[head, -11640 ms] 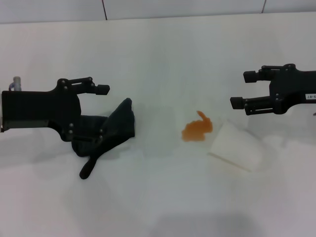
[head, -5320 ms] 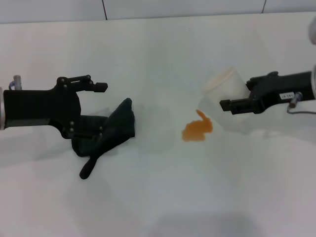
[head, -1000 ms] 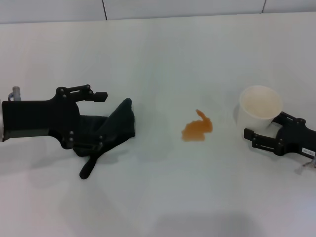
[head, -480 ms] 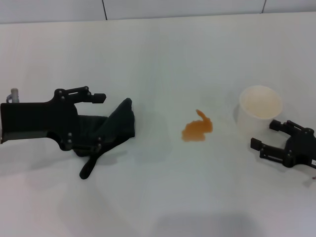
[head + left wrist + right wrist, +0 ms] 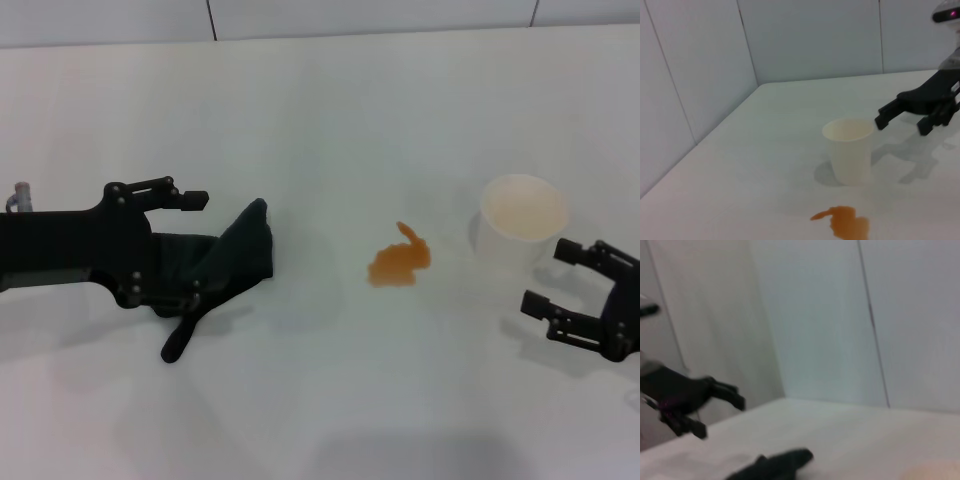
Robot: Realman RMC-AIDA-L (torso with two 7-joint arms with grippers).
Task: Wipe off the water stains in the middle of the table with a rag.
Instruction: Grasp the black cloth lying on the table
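The water stains [image 5: 400, 262] form one small translucent orange-amber blotch with an irregular outline, near the middle of the white desk [image 5: 330, 130]. At its 9 o'clock, well apart, lies the crumpled dark teal-black rag [image 5: 228, 258], its narrow tail pointing toward 7 o'clock.

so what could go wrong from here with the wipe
The white cup stands upright beside the water stains, so a wide sweep of the rag could knock it over. The left gripper sits over the rag with jaws open, so it may catch only a fold. The right gripper, jaws open and clear of the cup, could clip it if it swings back.
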